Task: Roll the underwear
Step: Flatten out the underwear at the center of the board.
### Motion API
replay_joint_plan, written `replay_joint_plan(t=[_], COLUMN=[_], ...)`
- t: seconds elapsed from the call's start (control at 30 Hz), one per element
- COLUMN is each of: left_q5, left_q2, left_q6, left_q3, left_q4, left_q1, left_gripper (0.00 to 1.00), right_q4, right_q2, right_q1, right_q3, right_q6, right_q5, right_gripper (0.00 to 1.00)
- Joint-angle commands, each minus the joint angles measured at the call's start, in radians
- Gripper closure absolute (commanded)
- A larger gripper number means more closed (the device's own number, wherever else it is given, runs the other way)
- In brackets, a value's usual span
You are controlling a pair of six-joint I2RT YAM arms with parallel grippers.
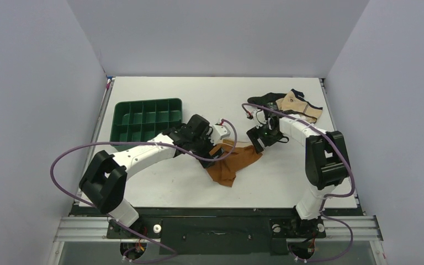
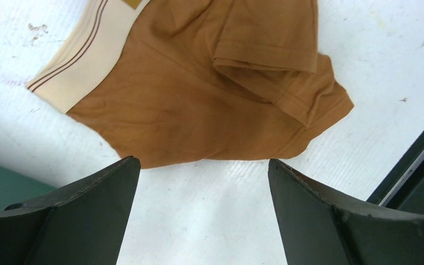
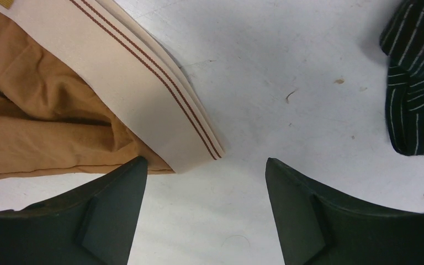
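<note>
The underwear [image 1: 232, 164] lies near the middle of the tabletop [image 1: 171, 182], between the two arms, and it is not rolled at all. It is flat in some parts and crumpled in others. In the left wrist view one leg part is folded over the body of the cloth. The pale waistband [image 3: 143, 94] is on the far side of the garment, and its corner is just in front of the right claw [image 3: 201, 165].

Both claws are wide open and hold nothing. The left claw [image 2: 201, 165] hangs over the bare tabletop just beside the brown edge of the cloth, not touching it as far as I can see. The right claw is the same beside the corner of the waistband.

I judge that the step in hand is the preparation: to take the garment at two points and make it flat, so that the rolling can begin from one edge. For the next move, each claw should go down until its fingers reach the tabletop, then shut on an edge of the cloth. The cloth is thin and lies close to the surface, so a finger could slide over it and catch nothing.

The green tray [image 1: 146, 101], the black garment [image 1: 265, 99] and the beige garment [image 1: 298, 106] are apart from this work
</note>
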Motion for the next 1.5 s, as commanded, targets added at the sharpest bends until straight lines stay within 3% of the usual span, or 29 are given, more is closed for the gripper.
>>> replay_joint_plan(t=[0.0, 0.17, 0.37, 0.57, 0.77, 1.03, 1.27, 1.47], left_q5=[-0.04, -0.025, -0.004, -0.016, -0.022, 0.057, 0.109, 0.186], left_q2=[-0.061, -0.074, -0.078, -0.062, 0.001, 0.225, 0.461, 0.57], left_q6=[0.028, 0.012, -0.016, -0.054, -0.11, -0.248, -0.359, -0.404], left_q3=[-0.009, -0.012, 0.0, 0.03, 0.075, 0.254, 0.423, 0.515], left_q4=[0.045, 0.064, 0.073, 0.095, 0.132, 0.124, 0.117, 0.096], left_q1=[0.026, 0.075, 0.158, 0.231, 0.263, 0.268, 0.273, 0.271], left_gripper=[0.15, 0.15, 0.15, 0.15, 0.15, 0.15, 0.17, 0.21], right_q4=[-0.029, -0.041, -0.06, -0.085, -0.138, -0.18, -0.169, -0.162], right_q2=[0.02, 0.063, 0.108, 0.109, 0.006, -0.123, -0.15, -0.161], right_q1=[0.018, 0.036, 0.043, 0.039, 0.042, 0.042, 0.042, 0.042], right_q3=[0.062, 0.074, 0.072, 0.071, 0.118, 0.1, 0.048, 0.034], right_q6=[-0.021, -0.028, -0.039, -0.056, -0.085, -0.13, -0.145, -0.141], right_q5=[0.028, 0.041, 0.033, 0.041, 0.035, 0.027, 0.017, 0.01], right_gripper=[0.27, 0.32, 0.47, 0.71, 0.98, 1.0, 1.0, 1.0])
